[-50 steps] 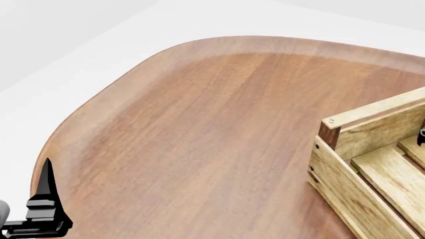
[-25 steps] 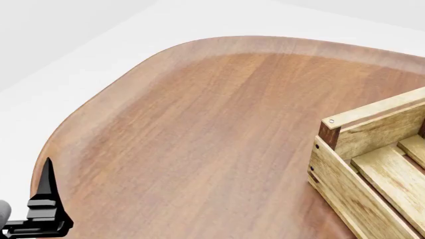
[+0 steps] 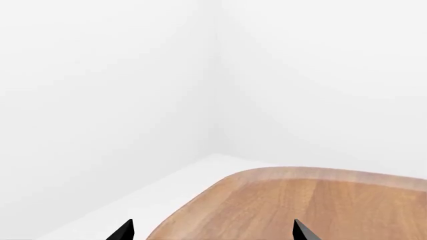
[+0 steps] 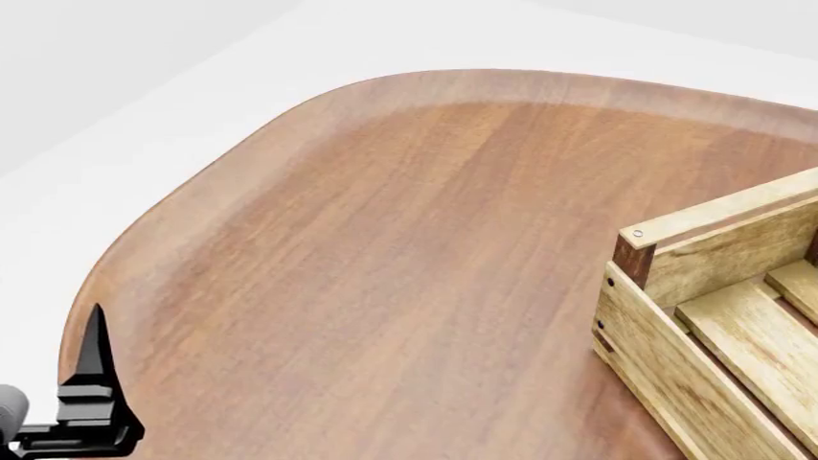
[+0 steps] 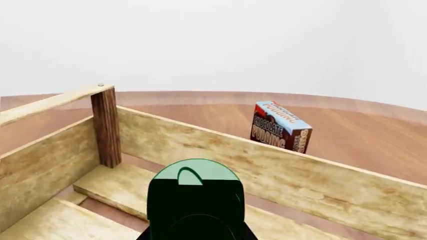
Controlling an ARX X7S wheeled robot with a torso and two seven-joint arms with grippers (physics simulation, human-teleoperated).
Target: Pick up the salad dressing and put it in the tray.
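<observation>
Open tabletop (image 4: 383, 249) left of the tray (image 4: 665, 335); pudding box (image 5: 280, 126) beyond its far wall.

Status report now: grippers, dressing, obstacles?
Left gripper open, empty. Right gripper closed on salad dressing. Salad dressing held over tray. Pudding box outside, clear.

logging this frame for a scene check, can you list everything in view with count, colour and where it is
table: 1, reddish-brown wood, rounded edge, fills the head view
tray: 1, light wooden slats with dark brown corner posts, on the table at the head view's right edge
salad dressing: 1, dark green, over the tray's slatted floor, close to the right wrist camera
pudding box: 1, red, blue and white, on the table beyond the tray's wall
left gripper: 1, black, open, at the table's near left edge
right gripper: 1, black, closed on the salad dressing, over the tray
</observation>
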